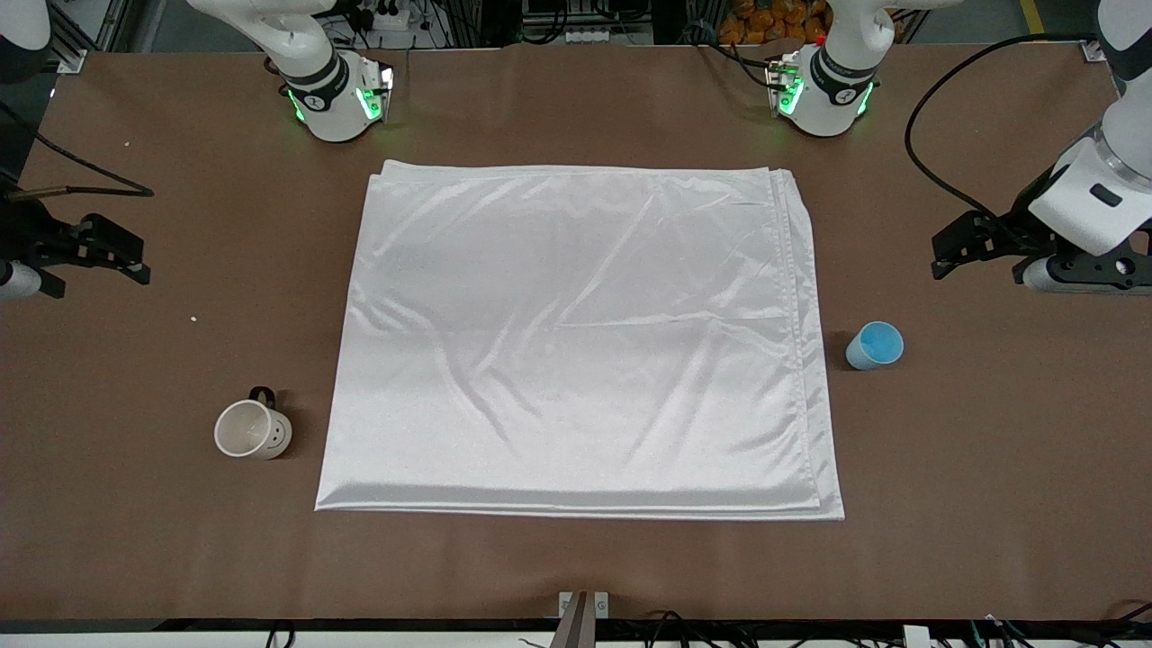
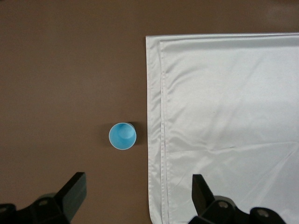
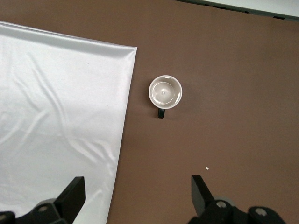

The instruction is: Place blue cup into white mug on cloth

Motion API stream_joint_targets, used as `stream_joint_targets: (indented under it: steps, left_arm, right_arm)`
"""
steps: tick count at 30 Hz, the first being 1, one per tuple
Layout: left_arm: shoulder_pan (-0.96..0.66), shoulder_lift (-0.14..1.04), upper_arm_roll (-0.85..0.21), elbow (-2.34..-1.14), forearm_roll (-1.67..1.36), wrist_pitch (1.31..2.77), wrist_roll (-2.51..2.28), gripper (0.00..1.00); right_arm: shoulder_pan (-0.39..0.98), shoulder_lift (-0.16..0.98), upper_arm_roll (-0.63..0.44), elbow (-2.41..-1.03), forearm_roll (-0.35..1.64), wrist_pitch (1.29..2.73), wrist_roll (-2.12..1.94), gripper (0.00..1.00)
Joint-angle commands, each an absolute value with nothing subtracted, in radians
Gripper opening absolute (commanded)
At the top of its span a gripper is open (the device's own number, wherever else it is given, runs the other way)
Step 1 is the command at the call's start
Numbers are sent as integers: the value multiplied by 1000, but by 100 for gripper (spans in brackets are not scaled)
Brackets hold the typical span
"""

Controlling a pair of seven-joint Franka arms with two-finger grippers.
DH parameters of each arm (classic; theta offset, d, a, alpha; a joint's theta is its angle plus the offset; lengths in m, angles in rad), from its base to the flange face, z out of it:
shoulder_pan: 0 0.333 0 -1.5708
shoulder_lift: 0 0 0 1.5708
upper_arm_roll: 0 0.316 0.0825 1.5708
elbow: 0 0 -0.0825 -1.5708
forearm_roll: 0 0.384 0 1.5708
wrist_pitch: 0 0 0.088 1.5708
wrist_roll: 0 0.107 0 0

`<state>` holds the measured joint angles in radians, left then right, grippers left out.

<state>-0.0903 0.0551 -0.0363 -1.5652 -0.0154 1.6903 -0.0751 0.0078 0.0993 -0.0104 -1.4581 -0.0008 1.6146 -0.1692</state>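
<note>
The blue cup (image 1: 875, 346) stands upright on the brown table, just off the edge of the cloth (image 1: 576, 333) toward the left arm's end. The white mug (image 1: 253, 429) stands upright on the table off the cloth's edge toward the right arm's end, nearer the front camera than the cup. My left gripper (image 1: 956, 249) is open and empty, high over the bare table by the cup (image 2: 122, 136); the cloth's edge (image 2: 156, 130) shows in its view. My right gripper (image 1: 117, 254) is open and empty, high over the table at the right arm's end; its view shows the mug (image 3: 165, 91) and the cloth (image 3: 56, 116).
The two arm bases (image 1: 337, 99) (image 1: 823, 90) stand farther from the front camera than the cloth. A black cable (image 1: 927, 153) loops over the table at the left arm's end. A small white crumb (image 1: 193, 318) lies toward the right arm's end.
</note>
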Motion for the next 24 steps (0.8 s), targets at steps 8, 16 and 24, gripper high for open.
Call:
stream_joint_targets:
  steps: [8, 16, 24]
  left_arm:
    - [-87, 51, -38, -1549, -25, 1669, -72, 100]
    - [-87, 51, -41, -1560, -26, 1667, -83, 100]
    - [-83, 55, -43, -1588, -26, 1674, -74, 100]
  right_arm:
    - [-3, 2, -12, -1594, 11, 1693, -179, 100]
    - [-41, -2, 14, -1603, 9, 1697, -181, 100]
    - [-41, 12, 20, -1608, 8, 1686, -179, 100]
